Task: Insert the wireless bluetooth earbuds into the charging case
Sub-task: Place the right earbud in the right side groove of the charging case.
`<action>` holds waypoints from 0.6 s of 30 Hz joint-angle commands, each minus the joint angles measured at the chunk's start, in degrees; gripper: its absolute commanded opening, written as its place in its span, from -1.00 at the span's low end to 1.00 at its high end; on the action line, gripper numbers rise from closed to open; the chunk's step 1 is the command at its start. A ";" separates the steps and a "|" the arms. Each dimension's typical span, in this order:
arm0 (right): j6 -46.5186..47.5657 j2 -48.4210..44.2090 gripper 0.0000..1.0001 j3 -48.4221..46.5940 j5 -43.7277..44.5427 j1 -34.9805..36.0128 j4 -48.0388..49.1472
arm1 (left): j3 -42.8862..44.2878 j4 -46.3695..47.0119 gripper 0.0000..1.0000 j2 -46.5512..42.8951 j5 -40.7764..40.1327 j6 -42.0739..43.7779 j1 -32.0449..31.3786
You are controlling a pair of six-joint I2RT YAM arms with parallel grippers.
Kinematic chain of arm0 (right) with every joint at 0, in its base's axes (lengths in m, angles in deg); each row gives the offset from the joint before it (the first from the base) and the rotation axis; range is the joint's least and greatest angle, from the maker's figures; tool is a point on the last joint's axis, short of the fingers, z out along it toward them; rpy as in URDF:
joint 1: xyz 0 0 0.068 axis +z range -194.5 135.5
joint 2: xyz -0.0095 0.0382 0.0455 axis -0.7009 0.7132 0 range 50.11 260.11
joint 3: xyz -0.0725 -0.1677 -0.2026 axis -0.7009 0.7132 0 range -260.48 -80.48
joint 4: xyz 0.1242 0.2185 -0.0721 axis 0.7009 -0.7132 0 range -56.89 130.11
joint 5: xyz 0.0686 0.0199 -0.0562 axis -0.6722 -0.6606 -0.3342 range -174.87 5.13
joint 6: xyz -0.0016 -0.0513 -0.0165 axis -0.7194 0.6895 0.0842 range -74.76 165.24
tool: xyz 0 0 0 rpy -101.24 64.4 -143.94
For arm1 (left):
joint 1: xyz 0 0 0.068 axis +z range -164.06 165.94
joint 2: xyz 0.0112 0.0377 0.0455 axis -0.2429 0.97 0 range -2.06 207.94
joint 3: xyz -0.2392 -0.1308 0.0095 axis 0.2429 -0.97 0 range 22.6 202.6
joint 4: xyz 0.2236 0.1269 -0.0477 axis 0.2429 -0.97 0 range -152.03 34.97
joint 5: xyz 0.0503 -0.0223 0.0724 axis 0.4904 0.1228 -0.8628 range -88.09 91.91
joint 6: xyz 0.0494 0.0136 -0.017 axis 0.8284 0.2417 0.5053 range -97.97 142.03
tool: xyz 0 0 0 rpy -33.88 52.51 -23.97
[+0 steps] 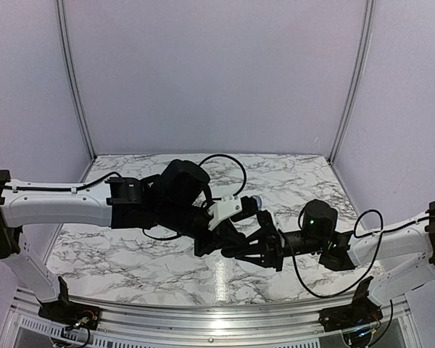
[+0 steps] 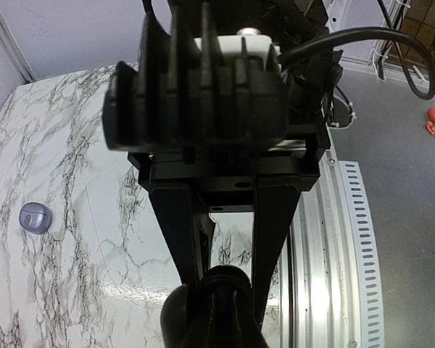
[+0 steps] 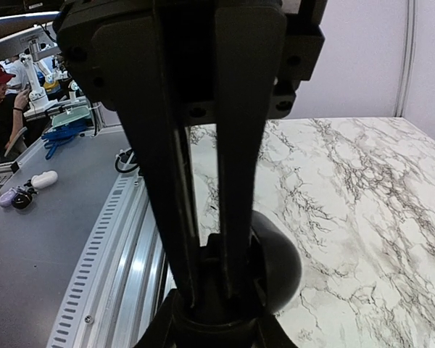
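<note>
Marble-veined table [image 1: 130, 264] beneath two robot arms whose black fingers meet well above it. The right gripper [image 3: 212, 272] is clamped narrow on a glossy black charging case [image 3: 279, 270], its rounded side bulging past the fingertips. The left gripper [image 2: 228, 286] stands nearly closed against the same dark body. Whether its pads truly pinch the case cannot be told, as black on black hides the contact. The case's opening, and anything inside it, is out of sight in every view. From overhead, both wrists' dark housings cover the meeting point. One lilac-grey charging case lies alone on the marble, well apart from the black one and beyond the grippers, its detail too small to read. Pale lilac walls [image 1: 217, 72] close the background.
</note>
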 commanded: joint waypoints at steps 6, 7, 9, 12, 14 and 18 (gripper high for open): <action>-0.09 -2.53 -1.00 -0.63 -0.33 0.49 3.21 | 5.45 -6.66 -0.44 -1.37 -6.10 2.01 -0.61; -0.11 -2.55 -1.00 -0.68 -0.34 0.53 3.15 | 6.06 -6.97 -0.39 -1.58 -6.26 2.08 -0.61; -0.11 -2.72 -1.00 -0.52 -0.26 0.52 3.13 | 7.10 -7.46 -0.32 -2.07 -6.13 2.03 -0.61; -0.11 -2.74 -1.00 -0.38 -0.10 0.54 2.95 | 8.73 -8.20 -0.29 -2.91 -5.33 2.19 -0.61; -0.19 -2.66 -1.00 -0.18 0.13 0.50 2.95 | 9.35 -8.47 -0.25 -3.88 -4.26 2.21 -0.61; -0.56 -2.40 -1.00 0.09 0.45 0.50 3.41 | 8.80 -8.50 -0.09 -6.31 -3.94 1.63 -0.46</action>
